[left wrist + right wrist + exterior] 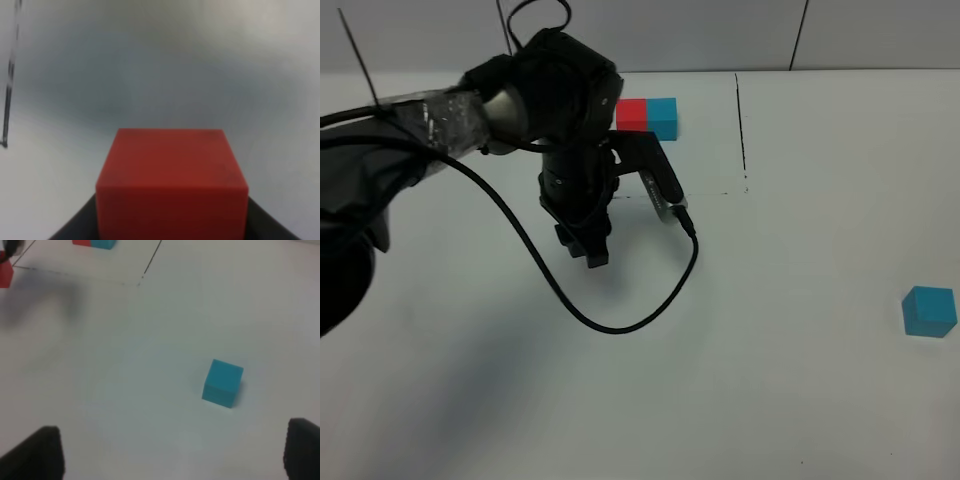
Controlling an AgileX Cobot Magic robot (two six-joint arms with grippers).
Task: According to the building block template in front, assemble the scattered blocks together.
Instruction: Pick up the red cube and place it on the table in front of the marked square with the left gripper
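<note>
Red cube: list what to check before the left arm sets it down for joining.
1. Grip on the red cube by the left gripper: ok, dark jaws flank both sides.
2. Height of the red cube above the table: cannot tell.
3. The cyan cube free to pick: ok, alone and ungripped.
4. The right gripper open: ok, fingers wide apart, short of the cyan cube.
5. The template readable: ok, red left, cyan right in the high view.
6. The black cable out of the way: cannot tell; it loops beside the left gripper.
</note>
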